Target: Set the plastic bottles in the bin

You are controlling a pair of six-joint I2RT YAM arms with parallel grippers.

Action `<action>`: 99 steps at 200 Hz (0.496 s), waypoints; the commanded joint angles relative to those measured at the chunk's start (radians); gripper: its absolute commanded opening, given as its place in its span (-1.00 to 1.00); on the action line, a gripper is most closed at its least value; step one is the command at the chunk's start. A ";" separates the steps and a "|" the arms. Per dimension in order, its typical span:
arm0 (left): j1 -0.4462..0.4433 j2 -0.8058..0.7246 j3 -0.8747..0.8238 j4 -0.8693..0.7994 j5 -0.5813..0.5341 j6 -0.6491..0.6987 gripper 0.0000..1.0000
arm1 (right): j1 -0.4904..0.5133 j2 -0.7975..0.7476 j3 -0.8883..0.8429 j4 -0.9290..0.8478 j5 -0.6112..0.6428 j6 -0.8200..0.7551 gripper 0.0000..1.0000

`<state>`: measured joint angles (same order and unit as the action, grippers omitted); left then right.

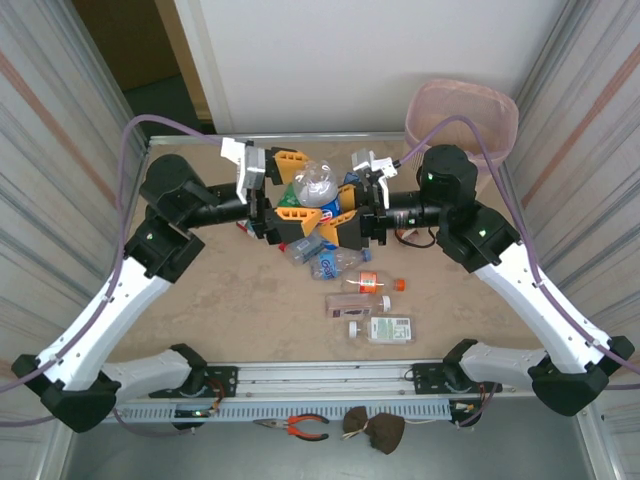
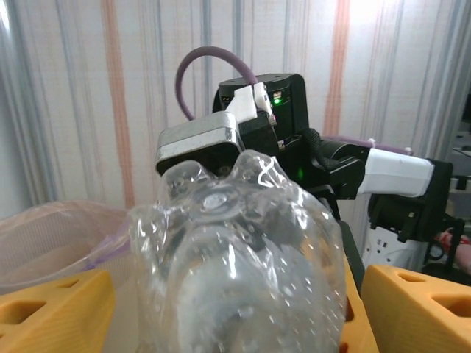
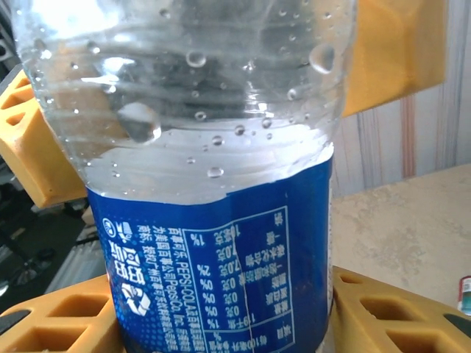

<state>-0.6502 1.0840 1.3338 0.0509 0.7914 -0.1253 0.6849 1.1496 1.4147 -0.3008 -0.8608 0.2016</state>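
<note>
While the right gripper (image 3: pixel 221 318) clamps the clear blue-labelled bottle (image 1: pixel 316 184), base up, left of the bin (image 1: pixel 470 115), the left gripper (image 2: pixel 235 312) flanks it released; the right arm is nearer the bin.

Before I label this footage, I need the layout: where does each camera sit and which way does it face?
Top external: above and behind the bases, looking down at the table; both arms show, left claw and right claw meeting at the clear bottle.
Left wrist: on the left arm, facing the right arm and bin; its yellow fingers show.
Right wrist: on the right arm, facing the bottle's blue label; its yellow fingers show.
Shared: all three see that bottle.
</note>
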 commanded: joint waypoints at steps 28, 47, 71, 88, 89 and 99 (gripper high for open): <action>0.036 -0.115 -0.084 -0.032 -0.176 0.038 0.86 | -0.154 -0.006 0.067 -0.055 0.058 0.063 -0.09; 0.045 -0.128 -0.103 -0.041 -0.198 0.027 0.86 | -0.243 -0.002 0.098 -0.097 0.079 0.068 -0.08; 0.046 -0.128 -0.111 -0.059 -0.220 0.024 0.84 | -0.386 0.025 0.155 -0.151 0.111 0.090 -0.06; 0.047 -0.126 -0.121 -0.054 -0.233 0.017 0.84 | -0.493 0.062 0.205 -0.198 0.122 0.114 -0.07; 0.046 -0.126 -0.122 -0.054 -0.234 0.017 0.84 | -0.500 0.065 0.208 -0.202 0.123 0.116 -0.07; 0.046 -0.122 -0.123 -0.052 -0.240 0.012 0.84 | -0.554 0.098 0.239 -0.228 0.127 0.138 -0.07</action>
<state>-0.6094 0.9638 1.2224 -0.0040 0.5911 -0.1078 0.2371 1.1927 1.5795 -0.4446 -0.7662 0.2787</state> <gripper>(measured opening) 0.923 0.512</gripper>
